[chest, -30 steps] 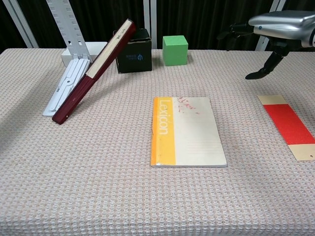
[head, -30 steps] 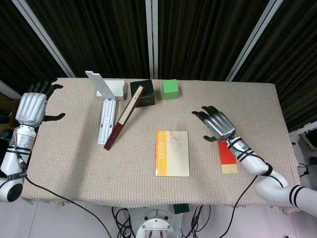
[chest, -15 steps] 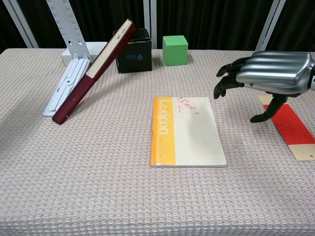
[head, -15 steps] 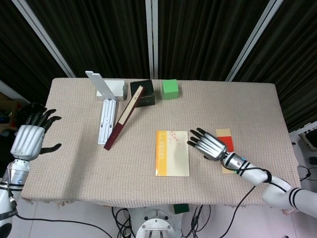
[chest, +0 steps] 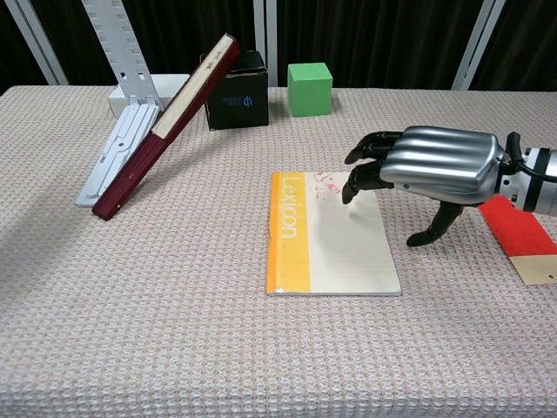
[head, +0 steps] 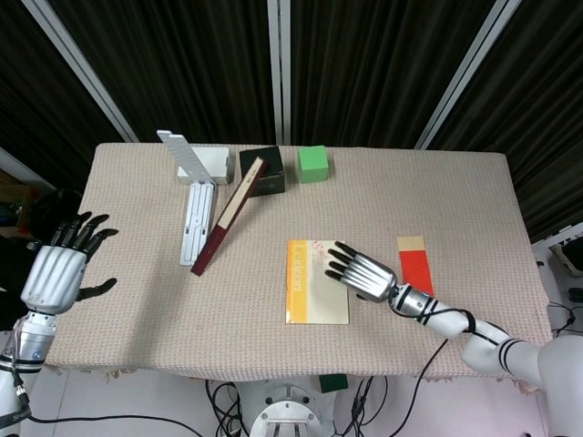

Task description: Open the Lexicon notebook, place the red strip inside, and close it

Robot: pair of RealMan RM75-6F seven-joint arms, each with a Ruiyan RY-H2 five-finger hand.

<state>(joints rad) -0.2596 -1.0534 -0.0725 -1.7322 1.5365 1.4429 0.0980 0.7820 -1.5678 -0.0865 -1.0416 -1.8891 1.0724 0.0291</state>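
The Lexicon notebook lies closed at the middle of the desk, with the right hand above its right edge. The strip lies to the right. Far left, a book leans against a box; a cube sits just right of that.

Lexicon notebook lies closed on the table, orange spine strip on its left side. Right hand sits over the notebook's right edge, fingers spread, nothing held. Red strip lies flat just right of the notebook, apart from it. Left hand hangs off the table's left edge, well away from the notebook, fingers apart. Dark red book leans up-left of the notebook; green cube behind it.
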